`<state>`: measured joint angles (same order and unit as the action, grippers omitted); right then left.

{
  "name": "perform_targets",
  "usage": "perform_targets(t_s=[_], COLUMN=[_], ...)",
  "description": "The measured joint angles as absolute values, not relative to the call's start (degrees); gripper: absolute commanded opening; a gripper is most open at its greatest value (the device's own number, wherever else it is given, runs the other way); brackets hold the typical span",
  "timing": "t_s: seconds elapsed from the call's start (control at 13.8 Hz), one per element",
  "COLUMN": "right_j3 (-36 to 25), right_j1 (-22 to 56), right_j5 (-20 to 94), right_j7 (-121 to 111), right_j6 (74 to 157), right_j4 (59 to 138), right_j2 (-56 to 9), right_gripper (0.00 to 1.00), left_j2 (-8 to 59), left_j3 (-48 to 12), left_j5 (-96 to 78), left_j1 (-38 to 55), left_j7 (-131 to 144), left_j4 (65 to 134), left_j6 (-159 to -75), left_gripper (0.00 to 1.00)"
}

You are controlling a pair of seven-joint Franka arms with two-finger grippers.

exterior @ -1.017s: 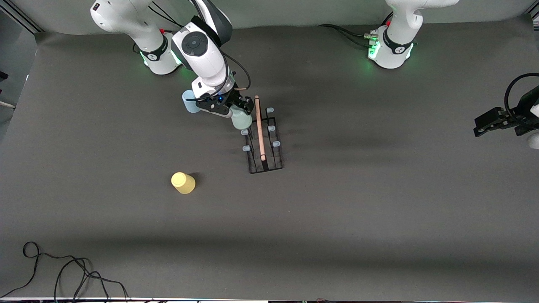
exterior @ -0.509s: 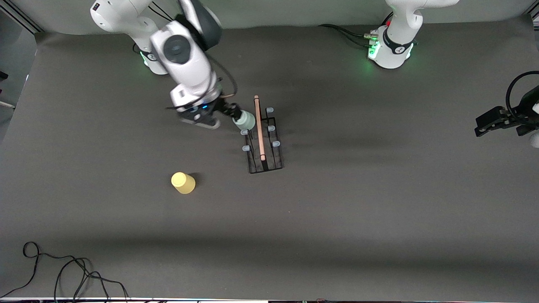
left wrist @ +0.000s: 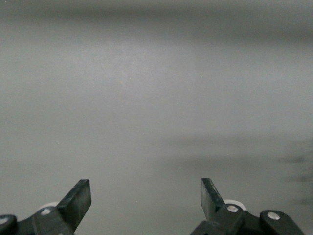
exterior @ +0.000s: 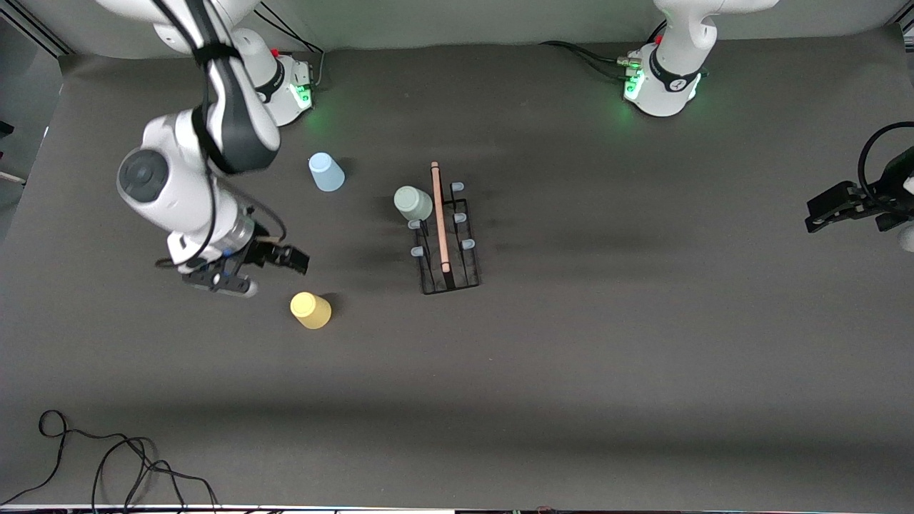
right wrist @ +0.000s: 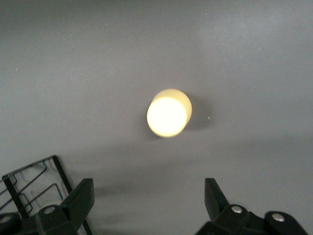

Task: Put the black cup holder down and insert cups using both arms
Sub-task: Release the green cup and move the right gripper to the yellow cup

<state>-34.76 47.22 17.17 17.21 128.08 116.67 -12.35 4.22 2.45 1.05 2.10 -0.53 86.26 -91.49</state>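
Observation:
The black cup holder (exterior: 450, 268) stands mid-table, its wooden rod (exterior: 440, 214) on top. A pale grey-green cup (exterior: 413, 203) sits upside down on one of its pegs at the end farther from the front camera. A light blue cup (exterior: 325, 172) and a yellow cup (exterior: 310, 310) stand upside down on the mat, toward the right arm's end. My right gripper (exterior: 288, 260) moves open and empty, still high, toward the yellow cup (right wrist: 167, 115); a corner of the holder (right wrist: 29, 181) shows in its wrist view. My left gripper (exterior: 828, 208) waits open over the mat's edge.
A loose black cable (exterior: 107, 457) lies at the mat's corner nearest the front camera, toward the right arm's end. The two green-lit arm bases (exterior: 660, 86) stand along the mat's edge farthest from that camera. The left wrist view shows only bare grey mat (left wrist: 156, 98).
My right gripper opened, left the grey-green cup on the holder's peg and swung away toward the yellow cup, uncovering the light blue cup. The left arm has not moved.

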Motion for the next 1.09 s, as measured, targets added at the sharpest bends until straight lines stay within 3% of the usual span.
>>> perform_targets(t_s=[0.44,1.02,1.09], right_j3=[-34.7,-33.5,-33.4], right_j1=[46.0,46.0,46.0], right_j5=[23.1,32.0,32.3], right_j7=[14.2,9.1,8.8], right_j6=[132.7,136.4,136.7], right_j4=[111.4,111.0,111.0], right_j2=[-25.7,-33.2,-33.7], right_gripper=[1.0,1.0,0.79], left_j2=[4.2,4.8,4.8], left_j3=[2.4,2.6,2.6], left_j5=[1.0,1.0,0.9], left_j1=[2.1,2.0,2.0], left_j7=[-0.5,-0.5,-0.5], left_j4=[86.1,86.1,86.1], left_j6=[-91.7,-93.0,-93.1], left_gripper=[1.0,1.0,1.0])
